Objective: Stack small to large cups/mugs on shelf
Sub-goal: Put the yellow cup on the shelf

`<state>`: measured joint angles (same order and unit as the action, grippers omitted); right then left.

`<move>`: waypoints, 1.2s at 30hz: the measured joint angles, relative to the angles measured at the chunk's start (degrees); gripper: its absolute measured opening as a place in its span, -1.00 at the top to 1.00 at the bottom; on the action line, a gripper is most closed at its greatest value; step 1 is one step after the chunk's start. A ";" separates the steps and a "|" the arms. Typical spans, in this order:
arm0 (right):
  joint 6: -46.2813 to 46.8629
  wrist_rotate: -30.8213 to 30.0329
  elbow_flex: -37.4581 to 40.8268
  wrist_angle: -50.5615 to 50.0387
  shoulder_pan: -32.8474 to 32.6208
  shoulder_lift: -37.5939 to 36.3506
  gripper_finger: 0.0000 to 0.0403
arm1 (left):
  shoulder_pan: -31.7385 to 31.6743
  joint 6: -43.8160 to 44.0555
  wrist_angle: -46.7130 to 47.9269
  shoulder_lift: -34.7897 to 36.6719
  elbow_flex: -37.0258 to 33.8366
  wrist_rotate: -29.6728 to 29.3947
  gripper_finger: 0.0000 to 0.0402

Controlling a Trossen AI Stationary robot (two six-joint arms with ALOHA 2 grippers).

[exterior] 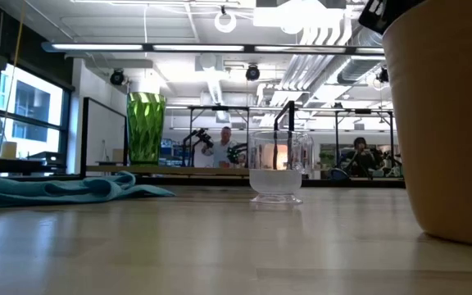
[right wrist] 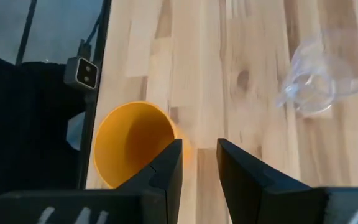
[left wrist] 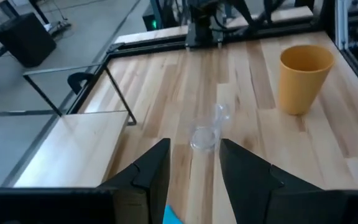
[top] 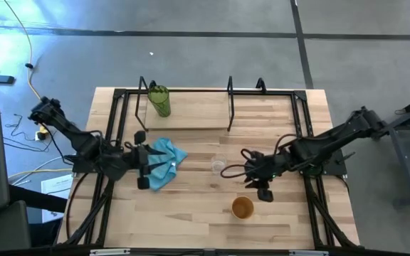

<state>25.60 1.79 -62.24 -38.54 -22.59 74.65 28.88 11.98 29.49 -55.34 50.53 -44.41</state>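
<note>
The tall green tumbler [top: 159, 100] [exterior: 146, 127] stands upright on the shelf's light-wood board [top: 191, 114], near its left end. The small clear glass cup [top: 218, 167] [exterior: 277, 176] [left wrist: 205, 134] [right wrist: 316, 84] stands on the tabletop between the two grippers. The orange-tan cup [top: 243, 208] [exterior: 445, 123] [left wrist: 303, 78] [right wrist: 132, 146] stands upright nearer the table's near edge. My left gripper [top: 148, 165] [left wrist: 194, 152] is open and points at the glass from the left, over the blue cloth. My right gripper [top: 250, 174] [right wrist: 199, 149] is open, right of the glass and above the orange cup's far side.
A light blue cloth [top: 164, 162] [exterior: 64, 190] lies crumpled on the table under my left gripper. Black wire posts [top: 230, 103] rise along the shelf, and a black frame [top: 305, 128] runs along the table's sides. Bare wood lies between the glass and the shelf.
</note>
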 joint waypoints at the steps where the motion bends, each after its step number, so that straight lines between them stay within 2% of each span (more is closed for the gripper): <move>1: 0.89 0.30 -0.02 0.08 -0.06 0.55 0.54 | 0.00 -0.10 -1.29 1.17 -1.44 -0.04 0.36; 9: 5.62 1.19 -0.02 1.63 -2.71 5.68 0.54 | 0.01 -1.12 -4.99 7.31 -7.34 -0.29 0.36; 13: 6.74 1.05 -0.02 3.19 -3.92 7.03 0.54 | 0.02 -2.37 -5.58 8.10 -7.42 -0.27 0.36; 20: 8.05 -2.89 -0.02 3.49 -4.96 7.21 0.46 | 0.02 -4.10 -5.90 8.08 -7.44 -0.26 0.36; 36: 10.41 -1.80 -0.04 4.57 -5.13 12.50 0.43 | 0.02 -4.21 -5.44 9.35 -7.44 -0.12 0.36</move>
<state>36.01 -0.01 -62.28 -33.96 -27.73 87.15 28.91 7.77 24.05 -45.99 43.09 -44.53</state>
